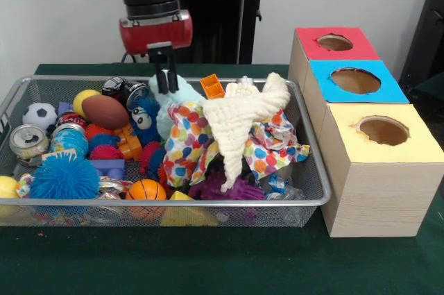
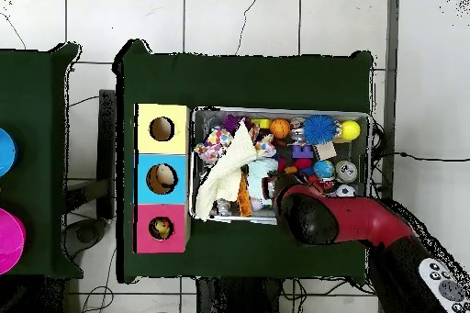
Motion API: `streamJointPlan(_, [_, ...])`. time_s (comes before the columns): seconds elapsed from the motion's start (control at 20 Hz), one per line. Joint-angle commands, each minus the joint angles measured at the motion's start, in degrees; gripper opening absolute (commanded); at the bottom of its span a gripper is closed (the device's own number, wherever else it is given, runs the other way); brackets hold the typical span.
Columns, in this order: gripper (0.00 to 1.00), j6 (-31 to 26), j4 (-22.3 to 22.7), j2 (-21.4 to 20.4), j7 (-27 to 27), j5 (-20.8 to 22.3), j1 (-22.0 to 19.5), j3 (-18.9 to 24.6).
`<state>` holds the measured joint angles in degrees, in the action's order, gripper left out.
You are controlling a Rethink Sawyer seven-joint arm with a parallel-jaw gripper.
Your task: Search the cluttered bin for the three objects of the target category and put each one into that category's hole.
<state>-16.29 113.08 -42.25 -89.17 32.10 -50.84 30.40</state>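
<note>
The bin (image 1: 28,85) sits on the green table (image 1: 208,267), packed with balls, cans, plush toys and cloths, so whatever belongs to the target category is partly buried and has to be dug out. A cream knitted cloth (image 1: 243,125) and a polka-dot cloth (image 1: 186,144) lie draped over the middle of the heap, hiding what is under them. The gripper (image 1: 166,80) hangs low over the far side of the bin, at a pale blue cloth (image 1: 182,95), probably placed there to reach into the clutter. Its two dark fingers stand close together with only a narrow gap, and the pale blue cloth appears to be held between them. Just beside the bin stand three cardboard boxes in a row, the red-topped box (image 1: 333,44), the blue-topped box (image 1: 355,81) and the yellow-topped box (image 1: 383,132), each with a round hole facing up so sorted items can be dropped in from above.
</note>
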Motion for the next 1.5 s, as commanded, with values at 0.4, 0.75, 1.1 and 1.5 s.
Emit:
streamJointPlan(0.4, [0.00, -12.6, -7.4, -2.9, 12.2, 4.7, -3.5, 6.1])
streamJointPlan(0.75, [0.00, -19.8, -10.1, -6.4, 13.4, 4.7, -2.3, 5.1])
streamJointPlan(1.1, [0.00, -28.0, -14.7, -8.7, 20.3, 7.1, -3.2, 5.6])
streamJointPlan(1.5, [0.00, -29.1, -15.8, -9.7, 19.8, 9.7, -3.9, 7.2])
